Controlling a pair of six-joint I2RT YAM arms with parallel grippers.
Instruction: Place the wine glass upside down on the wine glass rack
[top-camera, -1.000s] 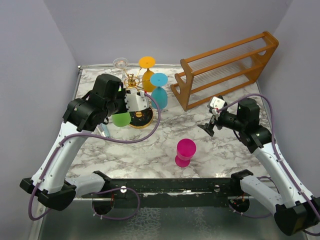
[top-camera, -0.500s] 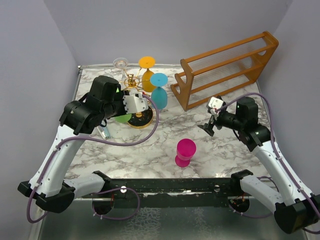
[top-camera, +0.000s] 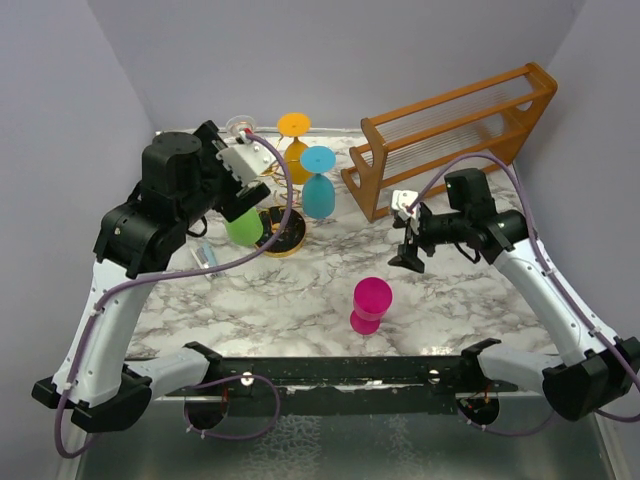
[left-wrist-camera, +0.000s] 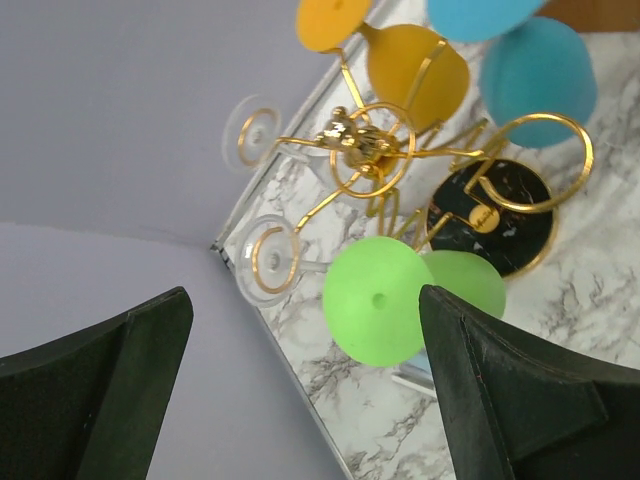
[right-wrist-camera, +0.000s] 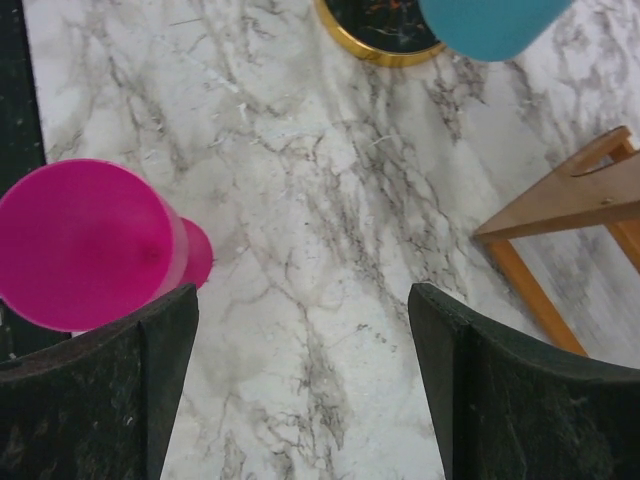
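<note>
**Left pincer** (left-wrist-camera: 303, 292): jaws spread wide, nothing between them, and nothing touches either finger. It hangs high over the back-left part of the marble table (top-camera: 300, 300), pointing mostly sideways.

- Straight ahead of the jaws, nearer the finger on the right of the wrist view: green wine glass (left-wrist-camera: 378, 300). It is upside down, flat foot towards the pincer and bowl below, and well clear of both fingers.
- The glass is at the wine glass rack (left-wrist-camera: 365, 150), on the side nearest the pincer, with its bowl just beside the rack's dark round base.
- The foot hides the loop under it, so I cannot tell how the stem is seated.
- Farther out, off towards the other finger: two clear glasses (left-wrist-camera: 268, 258) at the rack's gold arms.
- Beyond the rack's centre post: orange glass (left-wrist-camera: 415, 65) and blue glass (left-wrist-camera: 540, 70), both foot up.

**Right pincer** (right-wrist-camera: 302, 290): jaws also wide apart and empty, hovering above bare marble.

- Below it, by the finger on the left of its wrist view: pink wine glass (right-wrist-camera: 85, 245). It stands on the table, apart from the pincer and well apart from the gold rack. Cannot tell which end is up.
- On the opposite finger's side: corner of the wooden slatted rack (right-wrist-camera: 570, 200).
- Ahead of the jaws, at the edge of view: the blue glass bowl and the rim of the gold rack's base.
</note>
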